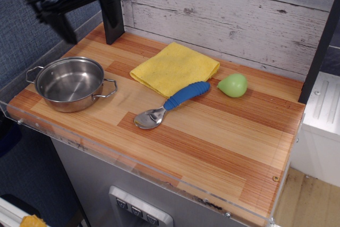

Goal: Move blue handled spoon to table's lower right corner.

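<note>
The blue handled spoon point(171, 104) lies flat near the middle of the wooden table. Its silver bowl points to the front left, and its ribbed blue handle reaches back right to the edge of the yellow cloth. The table's lower right corner point(265, 184) has striped planks, a clear acrylic rim and a small screw hole. My black gripper point(87, 18) hangs high at the back left, above the table and behind the pot. It is far from the spoon. Its fingers stand apart and hold nothing.
A steel pot point(69, 83) with two handles stands at the front left. A folded yellow cloth point(175, 67) lies at the back middle. A green pear-shaped object point(232, 85) lies to its right. A black post point(112, 25) stands at the back left against the whitewashed plank wall.
</note>
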Robot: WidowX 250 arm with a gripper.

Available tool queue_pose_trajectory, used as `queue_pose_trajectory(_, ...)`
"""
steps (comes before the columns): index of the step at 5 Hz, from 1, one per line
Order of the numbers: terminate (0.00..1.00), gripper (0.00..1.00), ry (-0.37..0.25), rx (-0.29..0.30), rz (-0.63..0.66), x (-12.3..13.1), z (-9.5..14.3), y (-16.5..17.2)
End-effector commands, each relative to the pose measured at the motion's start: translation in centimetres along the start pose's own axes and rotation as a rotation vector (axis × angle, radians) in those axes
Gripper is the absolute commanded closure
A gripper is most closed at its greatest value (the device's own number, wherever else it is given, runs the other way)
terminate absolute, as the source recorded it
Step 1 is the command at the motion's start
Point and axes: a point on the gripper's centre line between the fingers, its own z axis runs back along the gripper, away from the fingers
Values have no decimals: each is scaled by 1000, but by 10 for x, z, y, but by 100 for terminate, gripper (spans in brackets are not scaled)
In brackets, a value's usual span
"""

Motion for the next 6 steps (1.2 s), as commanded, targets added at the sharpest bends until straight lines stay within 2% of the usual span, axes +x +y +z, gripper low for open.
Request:
queue_pose_trajectory(1,0,0,-72,45,-424,-1,8,-25)
queue_pose_trajectory(2,0,0,-146,96,-607,-4,7,-38)
queue_pose_trajectory(3,0,0,-173,116,-743,-9,2,-48)
queue_pose_trajectory(4,0,0,-175,72,-797,-16,-13,-55)
queue_pose_trajectory(5,0,0,-118,17,-815,-23,-38,-59)
queue_pose_trajectory(6,0,0,-76,1,-837,-30,-59,-67)
